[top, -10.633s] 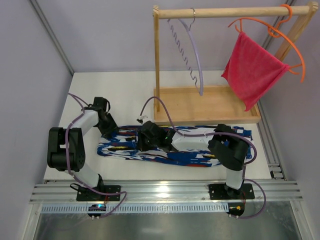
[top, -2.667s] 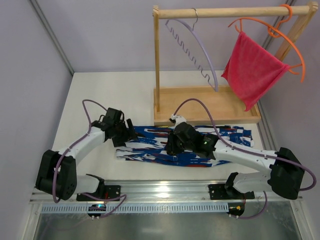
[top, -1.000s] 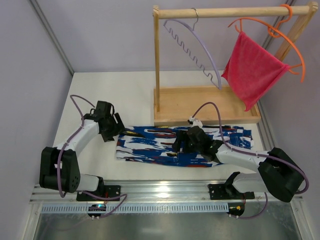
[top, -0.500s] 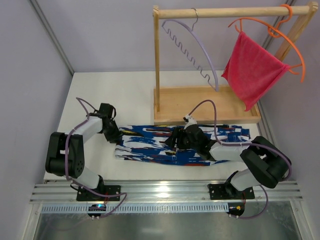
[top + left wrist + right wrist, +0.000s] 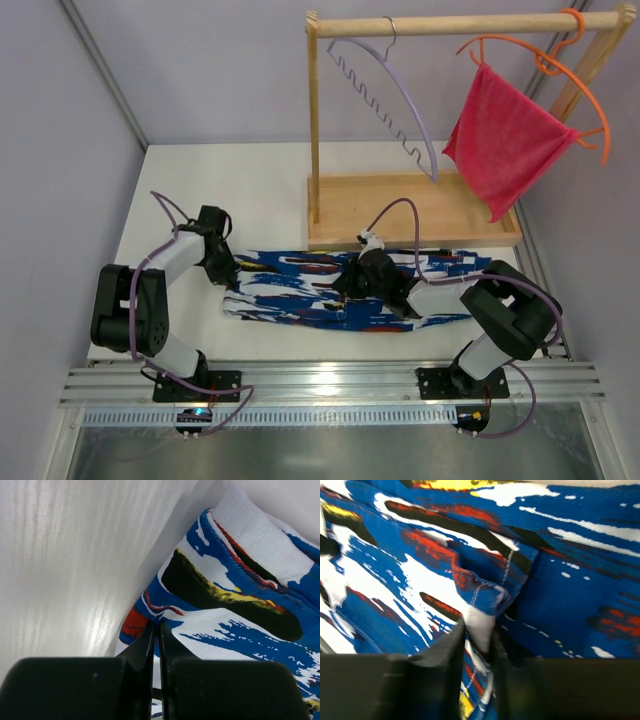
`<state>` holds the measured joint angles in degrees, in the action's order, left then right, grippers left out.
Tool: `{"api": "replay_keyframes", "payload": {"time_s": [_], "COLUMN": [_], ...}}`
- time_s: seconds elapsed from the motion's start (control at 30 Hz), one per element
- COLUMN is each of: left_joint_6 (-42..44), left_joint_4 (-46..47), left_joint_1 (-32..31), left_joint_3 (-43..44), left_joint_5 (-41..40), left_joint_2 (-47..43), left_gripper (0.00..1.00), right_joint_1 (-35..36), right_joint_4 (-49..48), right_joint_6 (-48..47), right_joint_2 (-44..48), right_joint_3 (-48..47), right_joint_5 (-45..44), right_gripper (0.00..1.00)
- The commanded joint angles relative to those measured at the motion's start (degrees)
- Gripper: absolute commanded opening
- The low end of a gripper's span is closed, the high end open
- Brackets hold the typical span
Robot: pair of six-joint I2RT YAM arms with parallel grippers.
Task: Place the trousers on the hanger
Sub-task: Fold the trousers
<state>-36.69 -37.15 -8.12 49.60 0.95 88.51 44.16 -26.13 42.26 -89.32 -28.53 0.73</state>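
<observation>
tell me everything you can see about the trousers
The trousers are soft, woven-looking fabric, royal blue with white, red, black and yellow abstract patches. They lie as a long band running left to right across the white table, just in front of the wooden rack's base, not on any hanger. The left gripper is shut on the edge of their left end. The right gripper pinches a raised fold near the middle.
</observation>
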Motion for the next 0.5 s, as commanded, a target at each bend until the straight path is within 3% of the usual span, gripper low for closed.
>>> {"api": "replay_keyframes", "payload": {"time_s": [0.0,0.1,0.2,0.23,0.27,0.37,0.47], "left_joint_6": [0.91,1.27,1.97,2.14,2.41,3.99,5.65], "left_joint_4": [-3.71,-6.44,-7.32,-7.76,-8.03,-9.26,-9.09], "left_joint_1": [-0.05,1.08,3.37,3.98,4.69,4.96,4.87], "left_joint_3": [2.16,3.74,4.27,4.53,5.15,6.20,7.08], "left_joint_5": [-4.89,-8.32,-9.91,-10.26,-10.53,-12.37,-12.12], "left_joint_2": [0.61,0.53,-0.96,-2.10,-2.72,-5.45,-8.35], "left_gripper": [0.01,0.01,0.05,0.11,0.28,0.59,0.63], "right_joint_1": [2.77,4.87,7.60,8.82,9.27,10.15,10.15], "right_joint_4": [2.57,6.17,10.56,12.05,15.55,21.10,25.76], "right_joint_6": [-0.42,-0.07,0.01,-0.07,0.01,-0.25,0.10], "right_joint_2": [-1.56,-1.47,-2.00,-2.00,-2.17,-1.65,0.19], "right_joint_3": [-3.01,-6.70,-11.53,-14.33,-15.75,-19.80,-21.56], "right_joint_5": [0.85,-0.47,-4.07,-4.68,-5.56,-7.41,-8.90], "right_gripper": [0.16,0.04,0.04,0.04,0.04,0.04,0.04]}}
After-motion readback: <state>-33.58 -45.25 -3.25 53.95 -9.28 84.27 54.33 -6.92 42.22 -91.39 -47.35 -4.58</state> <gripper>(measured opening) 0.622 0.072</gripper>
